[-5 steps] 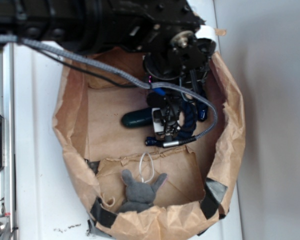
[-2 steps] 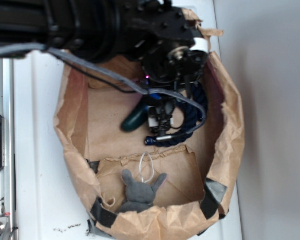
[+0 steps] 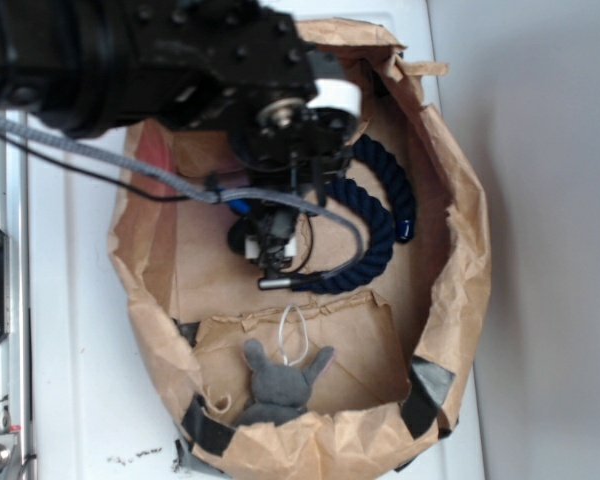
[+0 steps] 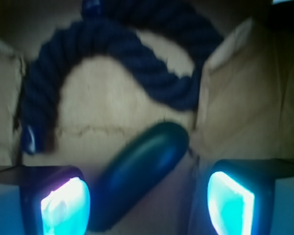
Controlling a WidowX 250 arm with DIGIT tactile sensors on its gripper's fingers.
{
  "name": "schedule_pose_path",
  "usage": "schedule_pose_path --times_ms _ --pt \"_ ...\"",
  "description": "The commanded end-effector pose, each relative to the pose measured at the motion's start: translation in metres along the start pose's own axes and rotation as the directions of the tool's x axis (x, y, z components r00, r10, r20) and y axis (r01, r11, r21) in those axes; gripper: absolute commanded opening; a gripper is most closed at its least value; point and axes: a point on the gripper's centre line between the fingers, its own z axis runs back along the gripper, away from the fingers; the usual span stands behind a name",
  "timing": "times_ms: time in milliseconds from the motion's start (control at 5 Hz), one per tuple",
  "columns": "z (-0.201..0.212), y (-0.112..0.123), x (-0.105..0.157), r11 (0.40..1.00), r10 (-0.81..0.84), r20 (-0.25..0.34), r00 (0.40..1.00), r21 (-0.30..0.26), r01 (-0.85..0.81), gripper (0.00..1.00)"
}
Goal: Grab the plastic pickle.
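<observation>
White surface (image 3: 70,380) carrying a shallow brown paper bag (image 3: 450,300), rolled down at the rim and patched with dark tape at the near corners. Plain grey wall to the right.

Contents of the bag:
- Plastic pickle (image 4: 137,171): dark green, glossy, lying at a slant on the paper floor in the wrist view, lower end nearer the left pad, upper end pointing up and to the right. In the exterior view almost wholly hidden under the arm; only a dark sliver at the left of the pincer, not clearly identifiable.
- Navy rope (image 3: 375,215): curved along the right half of the bag; in the wrist view arched beyond the pickle, apart from it.
- Grey plush toy (image 3: 275,385): at the near end of the bag, well apart from the pickle.

Pincer (image 4: 147,200): open, lit pads spread either side of the pickle, which sits between them but off centre, towards the left pad. No contact visible.

Step in hand, as judged: alignment over the pickle prior to grasp. Not yet gripped.

Next move, as judged: slight shift to centre the pickle between the pads, descent towards the paper floor, then closure across the narrow width. Smooth curved plastic likely to slip if pinched near an end; rope to be kept clear of the pads.
</observation>
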Motion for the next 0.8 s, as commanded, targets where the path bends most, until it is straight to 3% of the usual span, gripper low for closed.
schedule_pose_path --times_ms 0,200,400,600 --pt "0.012 -0.0063 -0.0032 0.999 -0.046 0.056 0.997 0.032 0.044 1.0" --pt "0.0116 -0.0079 -0.0061 0.999 0.041 0.028 0.999 0.013 -0.041 1.0" --pt "0.0126 -0.0081 0.0004 0.967 0.247 -0.064 0.967 -0.053 -0.25 1.0" --pt "0.011 -0.0101 0.0039 0.94 0.323 -0.116 0.939 -0.075 -0.333 1.0"
